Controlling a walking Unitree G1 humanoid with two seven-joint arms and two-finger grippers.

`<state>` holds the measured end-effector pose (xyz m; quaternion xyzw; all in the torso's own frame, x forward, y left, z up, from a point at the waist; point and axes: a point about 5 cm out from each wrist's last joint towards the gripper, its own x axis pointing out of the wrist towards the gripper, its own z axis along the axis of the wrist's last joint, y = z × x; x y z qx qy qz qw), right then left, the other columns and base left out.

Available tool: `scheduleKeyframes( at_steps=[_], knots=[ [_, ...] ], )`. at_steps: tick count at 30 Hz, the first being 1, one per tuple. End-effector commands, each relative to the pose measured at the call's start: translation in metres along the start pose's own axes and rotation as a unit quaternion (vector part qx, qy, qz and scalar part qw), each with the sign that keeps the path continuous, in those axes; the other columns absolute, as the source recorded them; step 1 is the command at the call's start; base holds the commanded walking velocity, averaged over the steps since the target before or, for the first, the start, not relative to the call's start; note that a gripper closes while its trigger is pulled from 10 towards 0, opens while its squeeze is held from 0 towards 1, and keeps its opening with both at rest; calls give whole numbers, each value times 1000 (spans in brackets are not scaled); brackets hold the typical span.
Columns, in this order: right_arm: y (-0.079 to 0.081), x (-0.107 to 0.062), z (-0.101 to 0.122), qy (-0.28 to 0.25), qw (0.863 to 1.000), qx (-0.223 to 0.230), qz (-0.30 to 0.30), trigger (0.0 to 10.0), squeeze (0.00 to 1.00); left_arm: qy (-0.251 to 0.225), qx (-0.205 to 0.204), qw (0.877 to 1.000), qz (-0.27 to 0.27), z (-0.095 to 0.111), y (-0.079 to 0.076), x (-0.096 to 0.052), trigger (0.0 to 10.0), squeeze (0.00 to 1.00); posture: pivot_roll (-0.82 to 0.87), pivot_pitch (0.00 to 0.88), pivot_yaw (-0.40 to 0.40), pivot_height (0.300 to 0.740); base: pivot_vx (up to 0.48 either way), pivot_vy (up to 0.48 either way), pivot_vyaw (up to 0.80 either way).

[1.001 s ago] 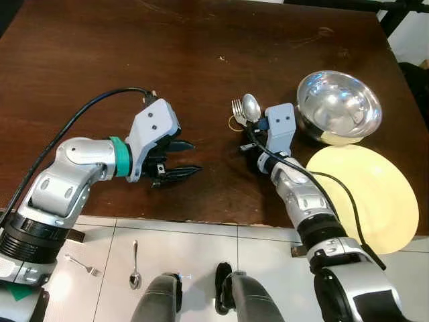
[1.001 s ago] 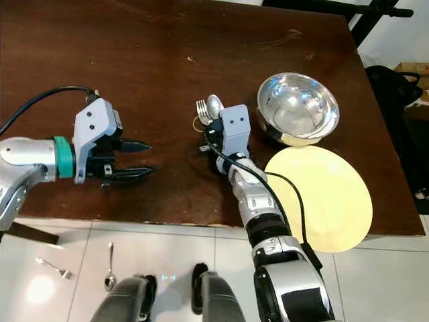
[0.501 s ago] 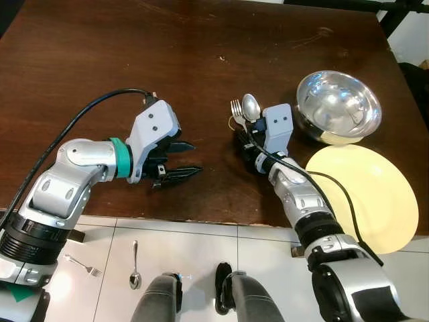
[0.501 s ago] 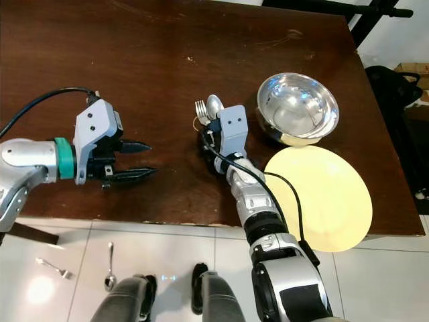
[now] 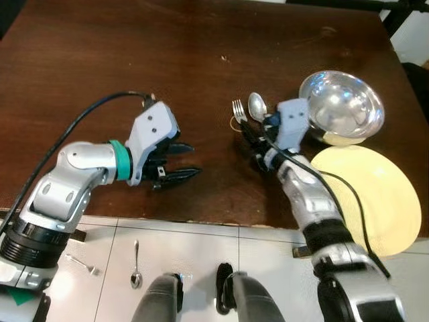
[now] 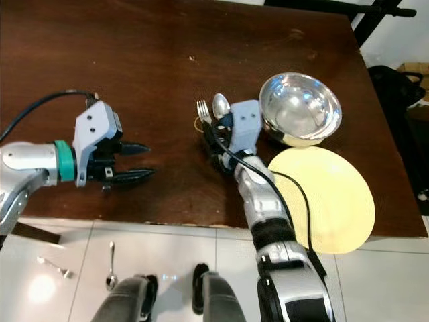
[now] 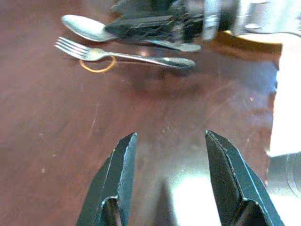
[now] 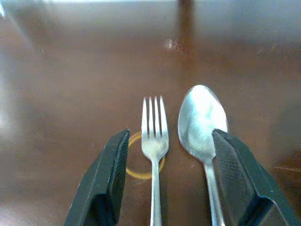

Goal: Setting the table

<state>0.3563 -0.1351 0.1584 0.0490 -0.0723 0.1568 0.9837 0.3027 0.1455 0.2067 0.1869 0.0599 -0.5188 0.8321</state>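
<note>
A silver fork (image 8: 154, 136) and spoon (image 8: 202, 117) lie side by side on the dark wooden table (image 5: 134, 60), with a yellow rubber band (image 8: 136, 172) under the fork's neck. My right gripper (image 5: 253, 132) is open low over their handles, one finger (image 8: 103, 183) outside the fork and the other outside the spoon. Just right of it a steel bowl (image 5: 342, 107) rests on the table. A pale yellow plate (image 5: 365, 198) overhangs the table's front right edge. Left of the cutlery, my left gripper (image 5: 194, 159) hovers open and empty, pointing at the fork (image 7: 127, 55).
On the white tiled floor below the table's front edge (image 5: 167, 218) lie another spoon (image 5: 135, 265) and fork (image 5: 84, 265). The bowl stands close to my right wrist. Bare wood stretches across the left and far parts of the table.
My right wrist has shifted slightly right, toward the bowl, with its fingers still over the cutlery handles. The left arm and fork have stayed put, but the spoon has shifted slightly right.
</note>
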Motion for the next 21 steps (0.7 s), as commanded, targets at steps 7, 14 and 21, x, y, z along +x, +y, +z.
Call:
scheduleKeyframes(
  at_steps=[7, 14, 21],
  knots=[
    [9, -23, 30, -61, 998, 24, 3, 10000, 0, -37, -22, 999, 21, 7, -3, -3, 10000, 0, 227, 147, 23, 740, 0, 0, 0],
    [7, -38, 32, -93, 993, 28, -64, 10000, 0, -72, -42, 991, 100, 14, 6, 3, 10000, 0, 198, 119, 30, 740, 0, 0, 0],
    [15, -40, 26, -100, 989, 34, -100, 10000, 0, -97, -69, 975, 186, 17, 20, 6, 10000, 0, 191, 98, 45, 740, 0, 0, 0]
  ],
)
